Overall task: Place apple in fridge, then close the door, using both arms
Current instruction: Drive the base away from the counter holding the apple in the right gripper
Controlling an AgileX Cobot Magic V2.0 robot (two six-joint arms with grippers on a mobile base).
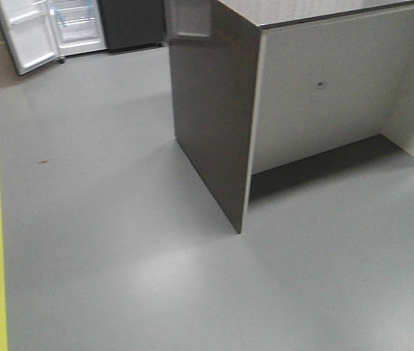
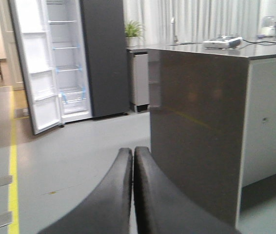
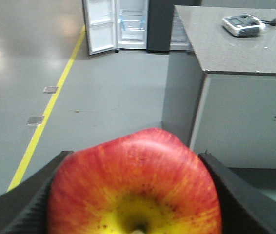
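The apple [image 3: 137,170] fills the lower centre of the right wrist view, clamped in the right gripper [image 3: 130,209], its underside cut off by the frame. Bare grey floor [image 3: 113,92] lies open up to the one fridge [image 3: 132,22] at top centre, its door [image 3: 100,27] standing wide. One counter block [image 3: 235,53] crowds the right. The left gripper [image 2: 133,152] is pressed closed, empty.

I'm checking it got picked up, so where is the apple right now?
In the right wrist view the apple is gripped in the right claw, low and centre in the picture, with the open fridge far ahead across the floor.
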